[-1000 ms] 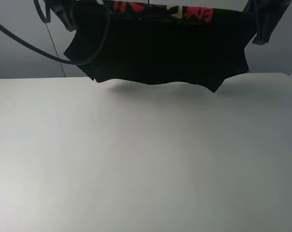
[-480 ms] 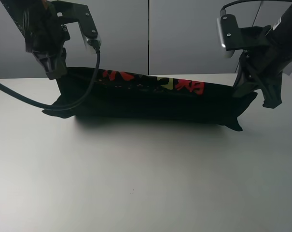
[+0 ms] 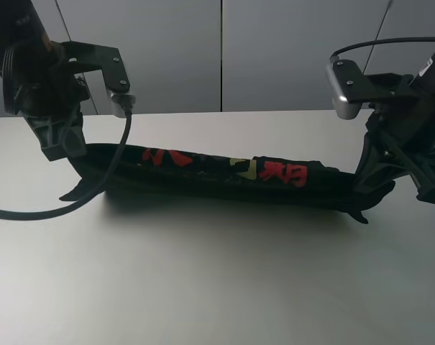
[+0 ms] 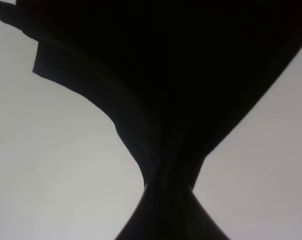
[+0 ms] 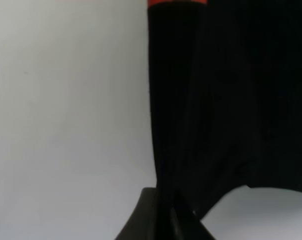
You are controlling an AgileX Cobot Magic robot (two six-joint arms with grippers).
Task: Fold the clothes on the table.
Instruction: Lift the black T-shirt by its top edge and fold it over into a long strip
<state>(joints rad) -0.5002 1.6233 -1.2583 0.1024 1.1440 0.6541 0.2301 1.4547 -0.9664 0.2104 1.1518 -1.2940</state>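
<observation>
Nearest us, the table [image 3: 217, 287] is bare and white. Past that strip lies the shirt [image 3: 203, 183], drawn into one long, low band across the middle of the table. Its belly rests on the top and both ends are lifted a little. The print [image 3: 278, 171] of red and yellow characters shows along the band's upper face.

We hold the shirt at both ends. The left gripper [image 3: 65, 147] has its fingers pinched tight on the left end, and a point of black cloth pokes out below it. The right gripper [image 3: 374, 181] is clamped on the right end, with another point of cloth sticking out beside it. In the left wrist view the cloth funnels into a narrow neck where the fingers meet; in the right wrist view it runs in straight folds from the closed tips.

A loose cable [image 3: 95, 190] from the left arm sags across the shirt's left end and onto the table. Behind everything stands a grey wall [image 3: 289, 57].

We judge the shirt light, soft and limp. It keeps no shape of its own and sags wherever we give it slack. It is not fragile, though a thin pinch could let a layer slide free. The best holds are the corners and hems, where several layers bunch, with our two grips kept well apart so the fold line stays straight.
</observation>
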